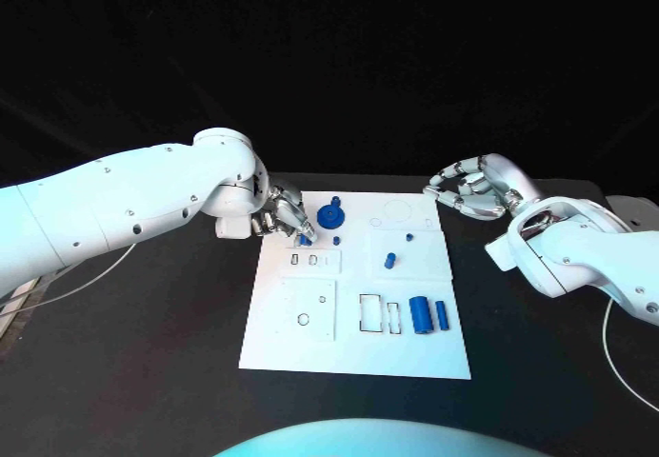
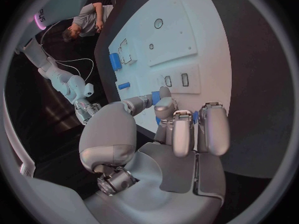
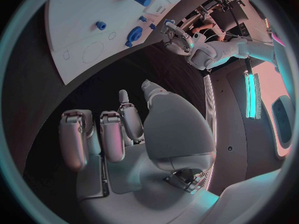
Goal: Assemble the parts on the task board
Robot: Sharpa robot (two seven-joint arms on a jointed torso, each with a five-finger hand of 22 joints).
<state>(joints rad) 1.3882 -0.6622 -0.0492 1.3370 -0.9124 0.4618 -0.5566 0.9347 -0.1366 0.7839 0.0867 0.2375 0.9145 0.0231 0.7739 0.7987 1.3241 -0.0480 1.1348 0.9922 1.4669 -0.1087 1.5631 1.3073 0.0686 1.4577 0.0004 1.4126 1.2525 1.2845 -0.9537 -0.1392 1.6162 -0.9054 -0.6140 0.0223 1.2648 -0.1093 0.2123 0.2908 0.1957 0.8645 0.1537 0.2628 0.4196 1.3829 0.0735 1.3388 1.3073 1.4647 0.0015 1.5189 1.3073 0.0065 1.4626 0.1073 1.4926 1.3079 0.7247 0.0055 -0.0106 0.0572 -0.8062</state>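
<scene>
Early in assembly: left hand [image 1: 282, 221] pinching a small blue part [image 2: 156, 97] at its fingertips over task board [image 1: 302, 343] slots, gear [image 1: 331, 214] just beside it, cylinders [image 1: 429, 314] loose well off, right hand [image 1: 474, 188] curled, holding nothing, off the board edge.

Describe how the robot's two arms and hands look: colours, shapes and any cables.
Both arms are smooth, rounded white shells dotted with small dark screw holes. The left hand and right hand are silver metal with segmented fingers. A thin pale cable trails beside each arm.
</scene>
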